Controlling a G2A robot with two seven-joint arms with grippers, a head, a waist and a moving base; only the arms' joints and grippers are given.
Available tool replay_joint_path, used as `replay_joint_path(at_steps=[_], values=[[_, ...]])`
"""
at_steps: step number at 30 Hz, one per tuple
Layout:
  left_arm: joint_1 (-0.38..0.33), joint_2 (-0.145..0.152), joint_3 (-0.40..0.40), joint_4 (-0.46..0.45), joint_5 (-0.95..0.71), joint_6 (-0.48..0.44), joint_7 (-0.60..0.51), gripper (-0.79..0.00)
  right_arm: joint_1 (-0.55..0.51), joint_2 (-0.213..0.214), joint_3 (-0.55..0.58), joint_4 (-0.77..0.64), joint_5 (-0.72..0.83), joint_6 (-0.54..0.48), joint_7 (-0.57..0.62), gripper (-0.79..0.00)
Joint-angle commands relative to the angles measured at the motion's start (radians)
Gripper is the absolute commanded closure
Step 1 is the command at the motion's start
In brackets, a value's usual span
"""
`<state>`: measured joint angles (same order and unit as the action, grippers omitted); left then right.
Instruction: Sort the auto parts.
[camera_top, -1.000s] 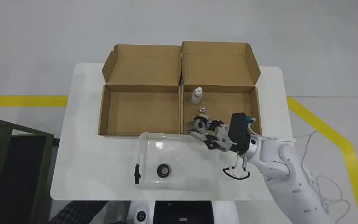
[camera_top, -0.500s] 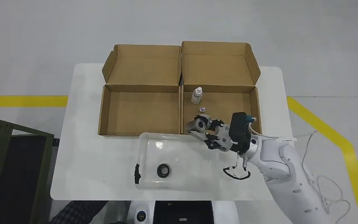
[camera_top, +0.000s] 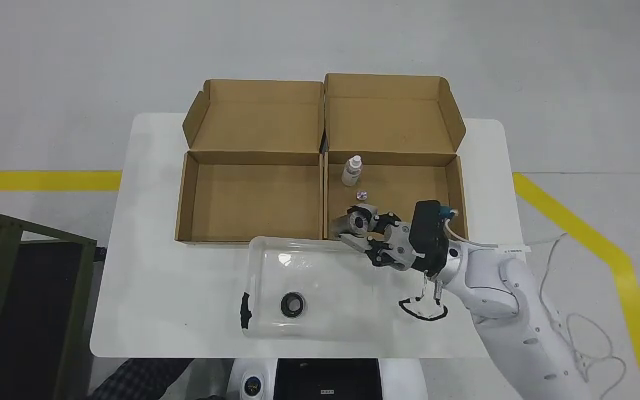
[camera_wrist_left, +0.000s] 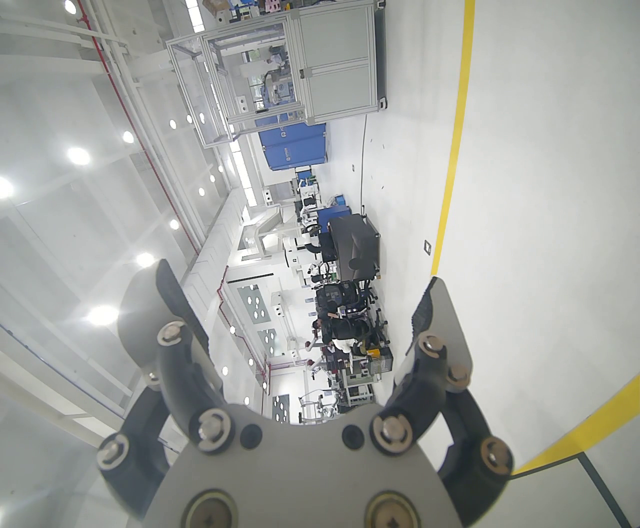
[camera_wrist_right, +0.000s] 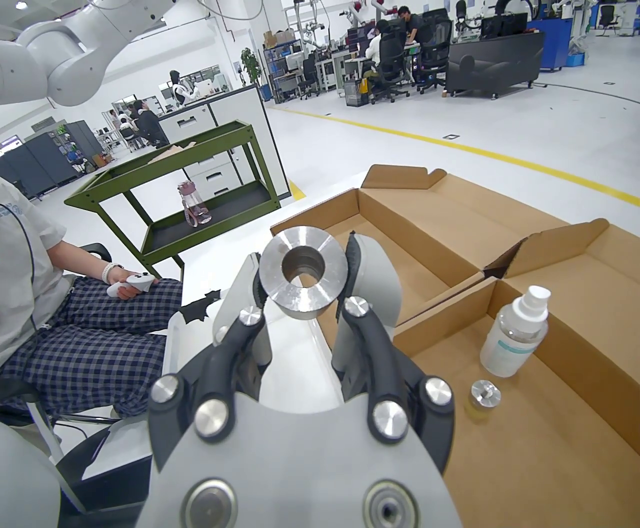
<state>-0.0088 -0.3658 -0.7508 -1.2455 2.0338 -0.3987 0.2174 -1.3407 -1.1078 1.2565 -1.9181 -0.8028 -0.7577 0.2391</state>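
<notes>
held part: the right gripper (camera_top: 356, 223) is clamped on a metal ring (camera_wrist_right: 300, 300). The fingers squeeze its round outer wall and the bore faces back toward the wrist.
where it hangs: over the near wall of the right box (camera_top: 425, 205), where that box meets the clear bin (camera_top: 330, 270) on the white surface (camera_top: 150, 250).
the bit that matters: the right box's floor is just on the far side of the gripper, and the bin is on the near-left side. The left box (camera_top: 250, 200) is farther left, past the shared cardboard wall.
already in the right box: a bottle (camera_top: 352, 170) stands upright by the far-left corner. A small metal cap (camera_top: 362, 193) sits just near of it, and I can't tell if they touch.
in the bin: one black ring (camera_top: 293, 303), near-left, well apart from the gripper.
other arm: the left gripper (camera_wrist_left: 300, 290) is spread wide with nothing in it and points off into the room, so the right arm is the one placed for this.
my guess: a short push to the far side and a drop gets the ring into the right box. The near wall is well below the fingers, so clipping it looks unlikely.
</notes>
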Motion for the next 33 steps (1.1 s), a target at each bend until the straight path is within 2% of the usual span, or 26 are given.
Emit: replay_joint_path(at_steps=[1,6,18,33], values=[[0.0,0.0,0.0,0.0,0.0,0.0,0.0,-0.785,0.007,-0.002,-0.007,0.0,-0.007,0.018,-0.004,0.0],[0.0,0.0,0.0,0.0,0.0,0.0,0.0,-0.785,0.073,-0.011,-0.08,0.033,-0.033,0.041,0.048,0.0],[0.0,0.0,0.0,0.0,0.0,0.0,0.0,-0.785,0.319,-0.067,-0.297,0.185,-0.076,0.158,0.087,0.0],[0.0,0.0,0.0,0.0,0.0,0.0,0.0,-0.785,0.503,-0.133,-0.447,0.38,-0.135,0.26,0.09,0.0]])
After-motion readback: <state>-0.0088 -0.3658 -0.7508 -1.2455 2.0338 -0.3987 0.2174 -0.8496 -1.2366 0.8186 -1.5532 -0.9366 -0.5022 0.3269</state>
